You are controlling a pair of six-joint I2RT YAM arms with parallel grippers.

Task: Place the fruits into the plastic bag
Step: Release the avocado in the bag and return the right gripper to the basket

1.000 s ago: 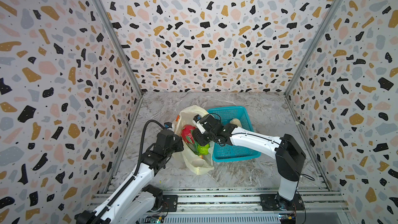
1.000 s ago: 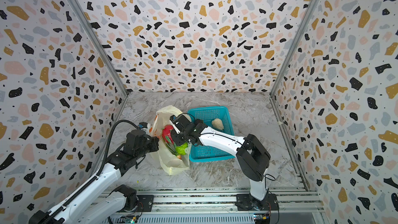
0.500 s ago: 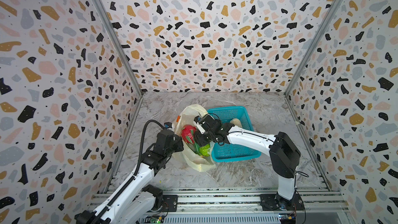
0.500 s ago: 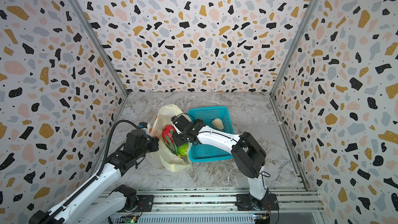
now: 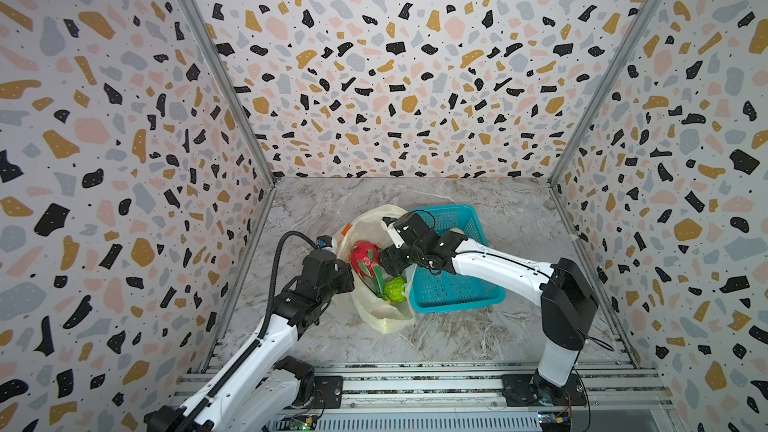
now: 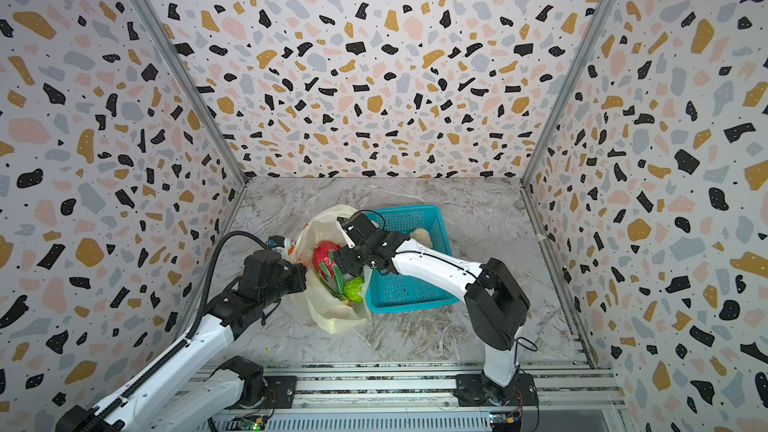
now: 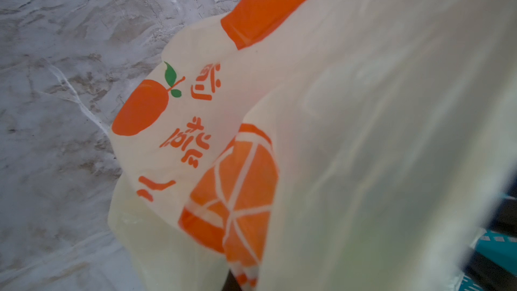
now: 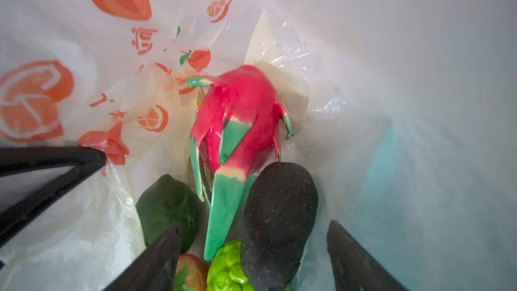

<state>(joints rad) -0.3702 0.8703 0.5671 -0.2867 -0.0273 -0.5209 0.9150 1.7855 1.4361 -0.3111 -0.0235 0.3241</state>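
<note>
The plastic bag (image 5: 386, 317) (image 6: 332, 317) stands open on the marble floor. In it lie the red dragon fruit (image 5: 365, 255) (image 8: 240, 107), a bumpy green fruit (image 5: 395, 288) (image 8: 226, 270), a smooth dark green one (image 8: 167, 205), a small red-pink one (image 8: 191, 272) and a dark speckled one (image 8: 279, 214). My right gripper (image 5: 388, 263) (image 8: 253, 233) hangs in the bag's mouth, open. The dark fruit lies between its fingers (image 8: 165, 247), clear of both. My left gripper (image 5: 347, 274) (image 6: 301, 274) is shut on the bag's left edge. Bag film (image 7: 363, 107) hides its jaws in the left wrist view.
A teal mesh basket (image 5: 478, 301) (image 6: 432, 303) stands against the bag's right side, under my right forearm. A beige lump (image 6: 422, 236) lies in its far end. Speckled walls close in the left, right and back; metal rails run along the front.
The right arm's elbow swung slightly left and back while its gripper stayed at the bag's mouth. The left arm and the bag have not moved.
</note>
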